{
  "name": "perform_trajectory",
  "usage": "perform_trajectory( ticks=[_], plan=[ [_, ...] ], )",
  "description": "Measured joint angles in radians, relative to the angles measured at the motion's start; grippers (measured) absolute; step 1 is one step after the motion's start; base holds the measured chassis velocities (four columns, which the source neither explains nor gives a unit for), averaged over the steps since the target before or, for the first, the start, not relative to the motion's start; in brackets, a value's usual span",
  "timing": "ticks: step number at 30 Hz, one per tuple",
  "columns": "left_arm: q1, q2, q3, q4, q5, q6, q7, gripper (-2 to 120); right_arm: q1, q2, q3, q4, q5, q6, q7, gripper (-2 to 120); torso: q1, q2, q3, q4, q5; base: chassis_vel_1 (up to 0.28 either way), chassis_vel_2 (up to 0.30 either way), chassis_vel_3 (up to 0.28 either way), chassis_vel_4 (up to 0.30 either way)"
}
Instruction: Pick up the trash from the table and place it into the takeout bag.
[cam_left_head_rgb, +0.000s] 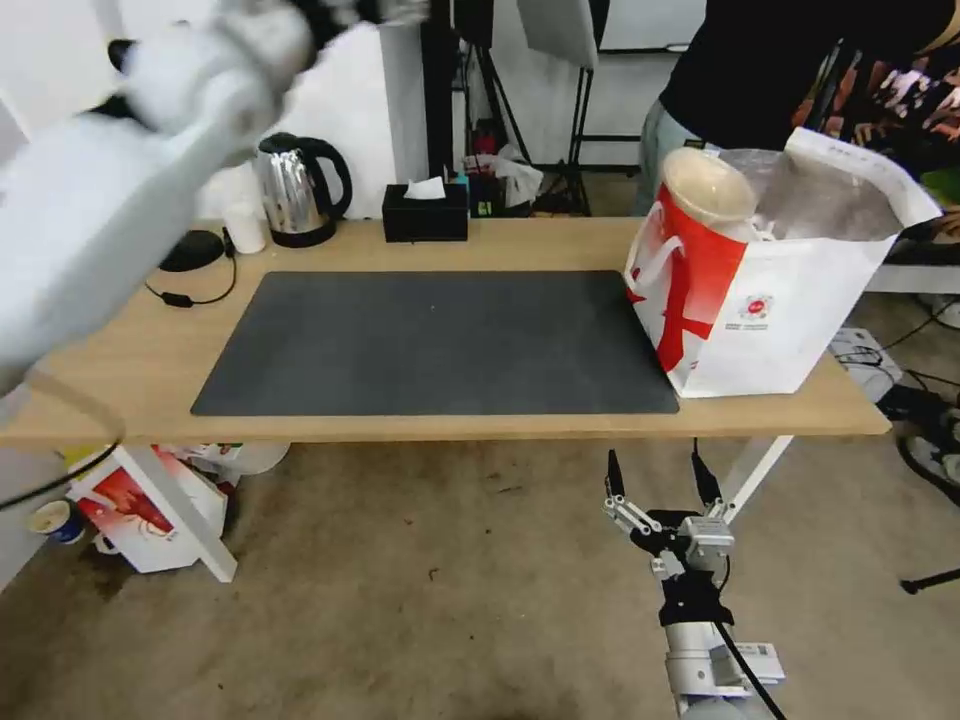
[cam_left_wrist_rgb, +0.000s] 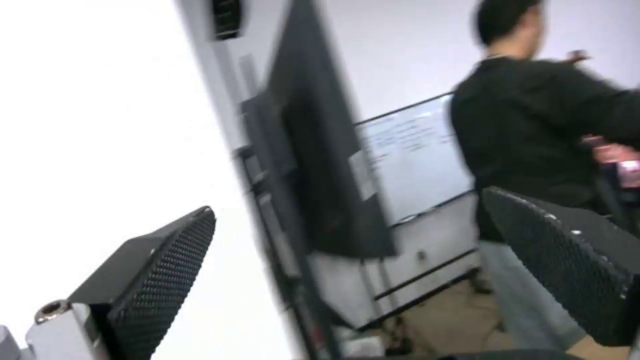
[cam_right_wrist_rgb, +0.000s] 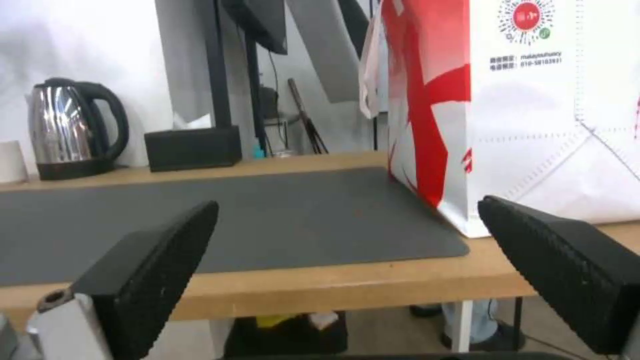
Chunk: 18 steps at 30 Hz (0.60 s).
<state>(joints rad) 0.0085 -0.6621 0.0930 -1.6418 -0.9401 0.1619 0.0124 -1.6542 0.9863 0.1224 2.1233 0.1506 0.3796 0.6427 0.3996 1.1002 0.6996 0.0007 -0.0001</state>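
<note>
Head view with both wrist views. The takeout bag (cam_left_head_rgb: 770, 300) stands upright at the right end of the table (cam_left_head_rgb: 150, 370), its near corner on the dark grey mat (cam_left_head_rgb: 440, 340); a shallow beige bowl (cam_left_head_rgb: 708, 187) sits tilted in the bag's mouth, resting against the rim rather than down inside, with the foil lining behind it. No trash is visible on the mat or on the bare wood. The right gripper (cam_left_head_rgb: 660, 480) is held level in front of the table's front edge, slightly above the table top, jaws wide apart and holding nothing; in its wrist view the fingers (cam_right_wrist_rgb: 153, 270) frame the mat and the bag's red band. The left gripper (cam_left_wrist_rgb: 360, 280) is raised high — its arm crosses the upper left of the head view — jaws likewise spread and empty. Judged risk: the bowl perches near the lip, so a knock to the bag could tip it out.
</note>
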Motion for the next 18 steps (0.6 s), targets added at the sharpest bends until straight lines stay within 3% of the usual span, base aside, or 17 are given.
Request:
perform_trajectory(
  ticks=[2, 3, 4, 5, 8, 10, 13, 14, 18],
  plan=[
    [0.201, 0.061, -0.173, -0.063, 0.013, -0.022, 0.000, 100, 0.000, 0.000, 0.000, 0.000, 0.000, 0.000, 0.000, 100, 0.000, 0.000, 0.000, -0.0001, -0.0013, 0.000, 0.000, 0.000, 0.000],
    [0.258, 0.075, -0.223, -0.082, 0.016, -0.039, 0.000, 100, 0.000, 0.000, 0.000, 0.000, 0.000, 0.000, 0.000, 100, 0.000, 0.000, 0.000, -0.0003, 0.0003, 0.000, 0.000, 0.000, 0.000],
    [0.323, 0.081, -0.275, -0.103, 0.019, -0.055, 0.000, 100, 0.001, 0.000, 0.000, 0.000, 0.000, 0.000, 0.000, 100, 0.000, 0.000, 0.000, -0.0009, 0.0006, 0.000, 0.000, 0.000, 0.000],
    [0.323, 0.081, -0.275, -0.103, 0.019, -0.055, 0.000, 100, 0.001, 0.000, 0.000, 0.000, 0.000, 0.000, 0.000, 100, 0.000, 0.000, 0.000, -0.0009, 0.0006, 0.000, 0.000, 0.000, 0.000],
    [0.510, 0.074, -0.434, -0.167, 0.039, -0.079, -0.007, 100, 0.000, 0.000, 0.000, 0.000, 0.000, 0.000, 0.000, 100, 0.000, 0.000, 0.000, -0.0016, 0.0005, 0.000, 0.000, 0.000, 0.000],
    [0.524, 0.072, -0.445, -0.171, 0.041, -0.080, -0.007, 100, 0.000, 0.000, 0.000, 0.000, 0.000, 0.000, 0.000, 100, 0.000, 0.000, 0.000, -0.0014, 0.0005, 0.000, 0.000, 0.000, 0.000],
    [0.682, 0.044, -0.583, -0.222, 0.082, -0.102, -0.010, 100, 0.000, 0.000, 0.000, 0.000, 0.000, 0.000, 0.000, 100, 0.000, 0.000, 0.000, -0.0006, -0.0007, 0.000, 0.000, 0.000, 0.000],
    [0.682, 0.044, -0.583, -0.222, 0.082, -0.102, -0.010, 100, 0.000, 0.000, 0.000, 0.000, 0.000, 0.000, 0.000, 100, 0.000, 0.000, 0.000, -0.0006, -0.0007, 0.000, 0.000, 0.000, 0.000],
    [0.828, -0.005, -0.711, -0.272, 0.110, -0.124, -0.013, 100, 0.000, 0.000, 0.000, 0.000, 0.000, 0.000, 0.000, 100, 0.000, 0.000, 0.000, -0.0002, 0.0001, 0.000, 0.000, 0.000, 0.000]
  ],
)
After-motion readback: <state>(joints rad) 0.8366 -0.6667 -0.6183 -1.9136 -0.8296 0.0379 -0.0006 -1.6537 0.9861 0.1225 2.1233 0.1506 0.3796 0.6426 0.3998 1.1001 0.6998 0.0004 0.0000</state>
